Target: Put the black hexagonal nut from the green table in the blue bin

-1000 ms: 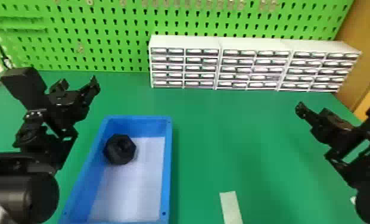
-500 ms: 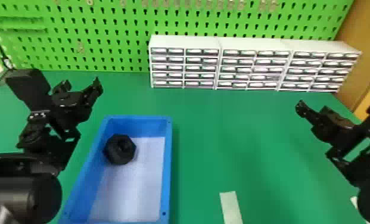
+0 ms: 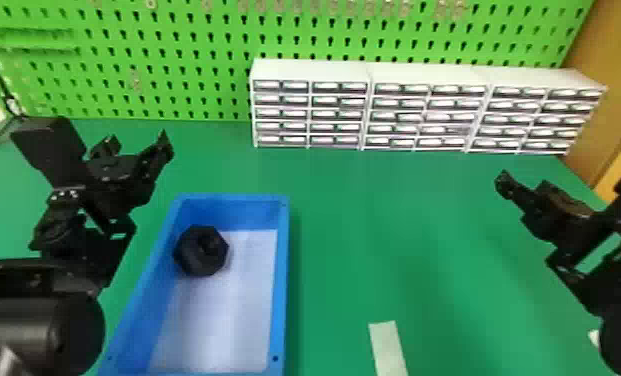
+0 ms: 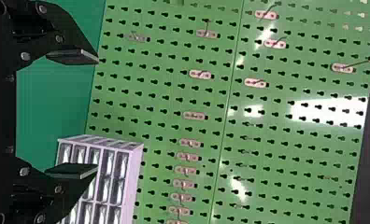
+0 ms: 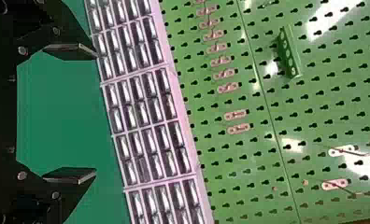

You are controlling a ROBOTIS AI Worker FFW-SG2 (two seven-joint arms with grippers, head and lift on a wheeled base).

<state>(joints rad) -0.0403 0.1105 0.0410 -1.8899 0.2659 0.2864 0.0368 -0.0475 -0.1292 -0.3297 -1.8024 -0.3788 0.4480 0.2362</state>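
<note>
black nut in bin, apart from fingers

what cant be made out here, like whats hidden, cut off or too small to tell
- black nut: underside, head view, hidden by its own body
- blue bin: outside of near end, cut off by head view's bottom edge
- pale strip: near end, same edge
- drawers: contents, head view, behind small, blurred fronts

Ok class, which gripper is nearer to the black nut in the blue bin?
Left. The left gripper is above the table, left of the nut; the right gripper is farther away, well right of the bin.
</note>
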